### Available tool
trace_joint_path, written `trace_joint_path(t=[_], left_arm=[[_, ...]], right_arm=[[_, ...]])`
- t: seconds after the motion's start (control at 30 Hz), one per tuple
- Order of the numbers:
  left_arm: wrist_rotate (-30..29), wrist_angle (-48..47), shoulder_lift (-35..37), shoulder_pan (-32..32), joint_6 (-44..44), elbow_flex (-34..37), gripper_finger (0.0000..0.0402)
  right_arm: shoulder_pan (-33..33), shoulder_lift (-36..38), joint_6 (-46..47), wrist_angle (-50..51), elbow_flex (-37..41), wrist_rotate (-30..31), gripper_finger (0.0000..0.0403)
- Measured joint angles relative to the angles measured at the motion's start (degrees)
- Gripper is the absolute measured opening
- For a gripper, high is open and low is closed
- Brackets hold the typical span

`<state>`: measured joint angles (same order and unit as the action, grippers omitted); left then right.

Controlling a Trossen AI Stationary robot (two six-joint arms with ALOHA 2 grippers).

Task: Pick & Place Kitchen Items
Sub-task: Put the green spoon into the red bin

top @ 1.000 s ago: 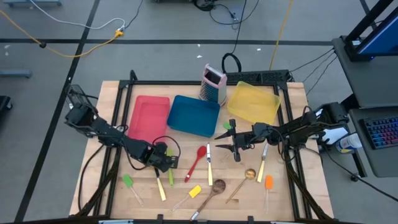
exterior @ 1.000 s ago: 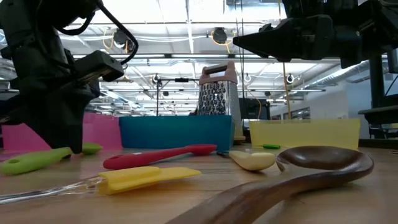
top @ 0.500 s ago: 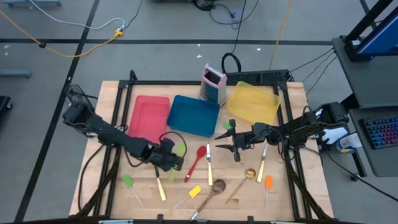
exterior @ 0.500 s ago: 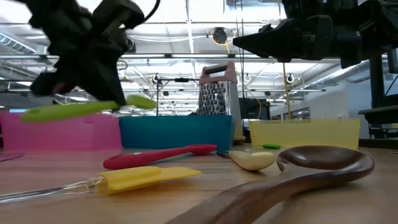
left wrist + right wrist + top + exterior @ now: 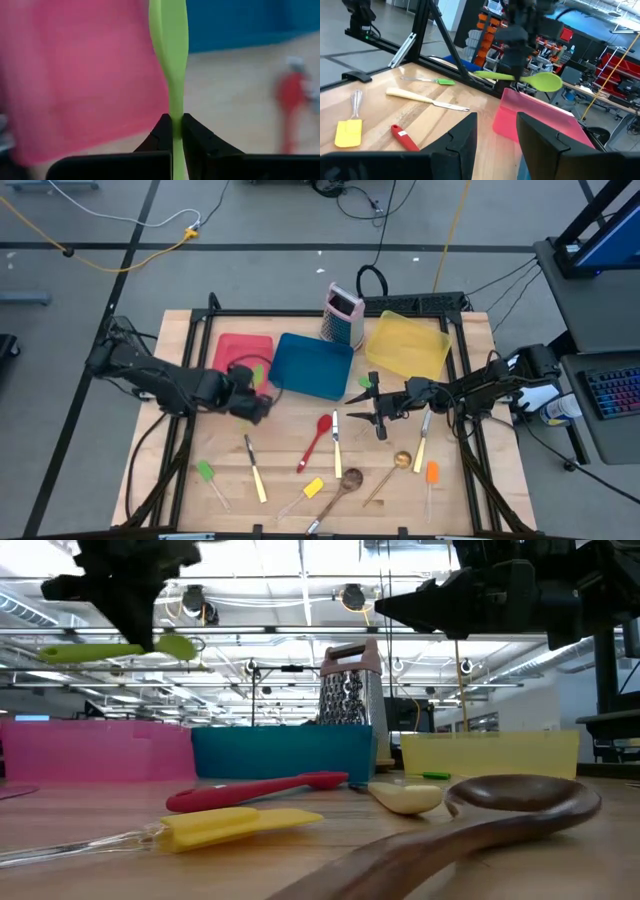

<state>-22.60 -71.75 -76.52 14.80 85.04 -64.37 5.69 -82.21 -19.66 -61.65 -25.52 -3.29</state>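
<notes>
My left gripper [image 5: 250,402] is shut on a green spoon [image 5: 120,648] and holds it in the air over the near right corner of the red tray [image 5: 238,365]. The spoon's bowl [image 5: 546,81] points toward the blue tray [image 5: 312,365]. My right gripper [image 5: 376,418] hovers open and level over the table near the blue tray's near right corner, with nothing between its fingers [image 5: 465,135]. Red spoon [image 5: 318,438], pale-handled knives [image 5: 337,442], wooden spoon [image 5: 345,483] and yellow spatula [image 5: 311,489] lie flat on the table. My left gripper pinches the green spoon's slim handle [image 5: 175,107], just below the bowl, between its two fingers [image 5: 162,131]. The fingers come from above, slanting down, and lie across the handle. The spoon hangs roughly level, lifted clear of the table and the tray.
A metal grater with a pink top [image 5: 343,315] stands behind the blue tray, and a yellow tray [image 5: 408,345] lies at the far right. A green spatula [image 5: 207,474], an orange spatula [image 5: 431,474], a gold spoon [image 5: 397,463] and more pale cutlery [image 5: 255,470] lie along the near edge.
My left gripper has risen with the green spoon and gone toward the table's far edge, over the red tray's corner, turning as it went. The spoon, which lay on the table, is now lifted clear and roughly level.
</notes>
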Motion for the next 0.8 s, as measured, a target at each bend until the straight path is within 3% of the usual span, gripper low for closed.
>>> trace_joint_path(t=[0.2, 0.43, 0.63, 0.8], left_arm=[[1.05, -8.48, 1.18, -11.66, -5.55, 1.66, 0.0013], [1.49, -1.67, 1.21, -27.25, -20.42, 5.12, 0.0012], [4.47, 8.10, 1.21, -37.57, -30.26, 14.84, 0.0007], [4.74, 12.92, 1.21, -44.03, -32.62, 21.93, 0.0012]], right_arm=[[0.00, 0.00, 1.64, -0.34, 0.00, 0.00, 0.0130], [0.02, 0.00, 2.68, -0.94, 0.00, 0.00, 0.0130], [0.02, 0.00, 4.07, -0.28, 0.00, -0.01, 0.0130], [0.02, 0.00, 5.09, -0.28, 0.00, -0.02, 0.0130]])
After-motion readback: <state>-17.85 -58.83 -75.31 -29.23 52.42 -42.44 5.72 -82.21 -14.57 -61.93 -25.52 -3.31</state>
